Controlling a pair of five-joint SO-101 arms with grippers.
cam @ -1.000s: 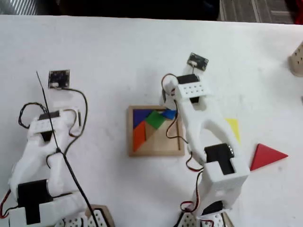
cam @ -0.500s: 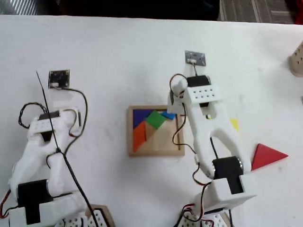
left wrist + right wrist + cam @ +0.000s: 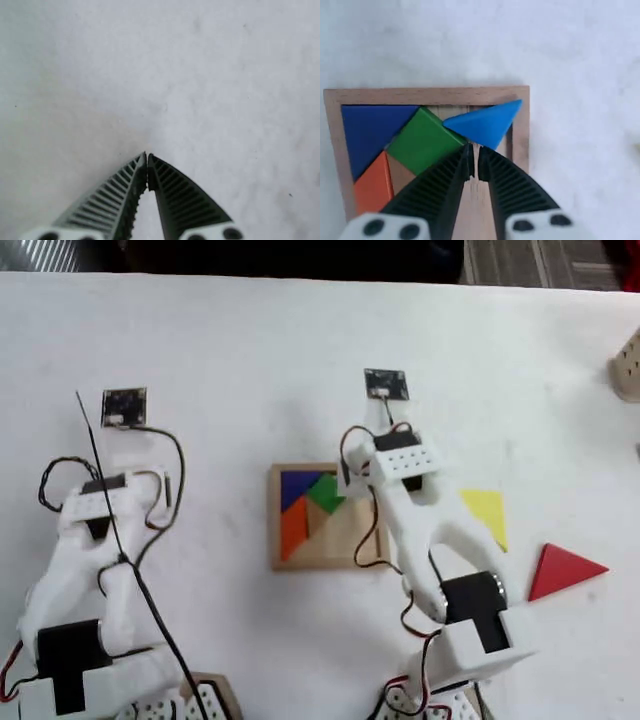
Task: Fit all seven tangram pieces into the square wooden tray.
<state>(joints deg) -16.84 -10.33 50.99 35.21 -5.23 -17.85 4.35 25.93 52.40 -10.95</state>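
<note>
The square wooden tray (image 3: 330, 562) (image 3: 520, 140) lies at the table's middle. A dark blue triangle (image 3: 293, 485) (image 3: 367, 127), a green square (image 3: 326, 492) (image 3: 422, 140) and an orange piece (image 3: 293, 530) (image 3: 370, 185) sit in it. A light blue triangle (image 3: 482, 124) lies tilted in the tray's corner, over the green square's edge and close to the rim. My right gripper (image 3: 474, 150) is shut, tips against that triangle's near edge. A yellow triangle (image 3: 488, 512) and a red triangle (image 3: 562, 570) rest on the table right of the tray. My left gripper (image 3: 147, 157) is shut over bare table.
The left arm (image 3: 95, 540) stays at the left with a black cable (image 3: 130, 560) across it. A pegged wooden block (image 3: 628, 365) stands at the right edge. Another wooden piece (image 3: 215, 695) shows at the bottom. Open white table lies behind the tray.
The right arm shifted a little right, then back left over the tray's right side, uncovering the yellow triangle and covering the light blue one. The left arm kept still.
</note>
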